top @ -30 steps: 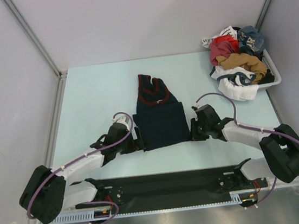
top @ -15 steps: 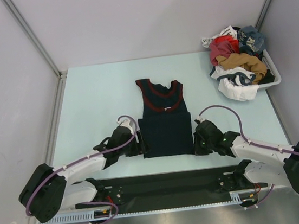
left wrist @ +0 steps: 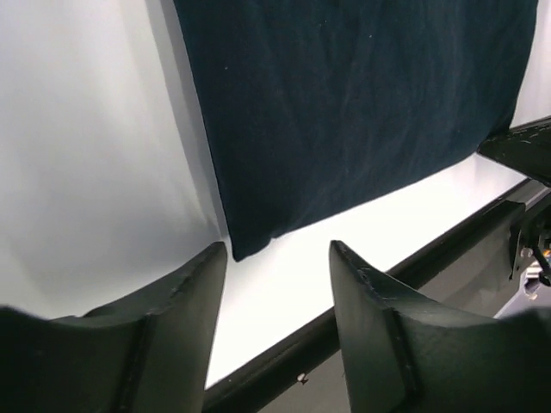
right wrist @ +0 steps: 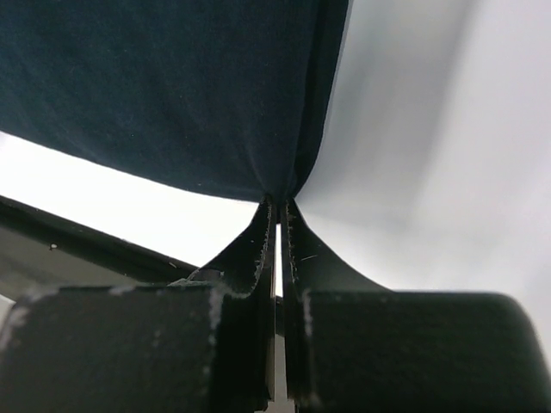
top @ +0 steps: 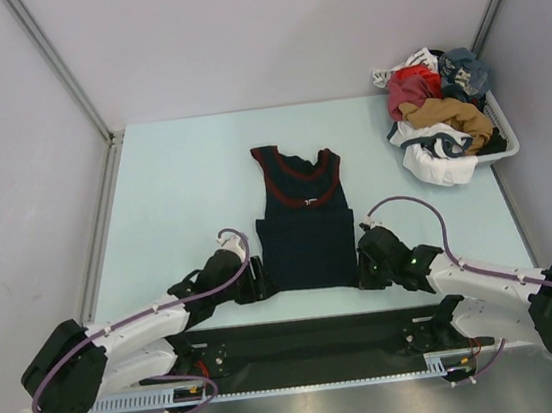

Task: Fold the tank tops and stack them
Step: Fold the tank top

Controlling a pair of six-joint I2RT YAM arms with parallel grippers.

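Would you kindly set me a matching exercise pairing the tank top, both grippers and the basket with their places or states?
1. dark navy cloth tank top with maroon trim
2. left gripper
3. right gripper
4. white plastic basket

A. shut on a hem corner
B. far right
C. partly folded, centre
D. jaws open

Pairs: 1-C, 2-D, 3-A, 4-B

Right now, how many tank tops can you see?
1 for certain: the navy tank top, partly folded on the table. Others may be buried in the clothes heap in the basket, far right.
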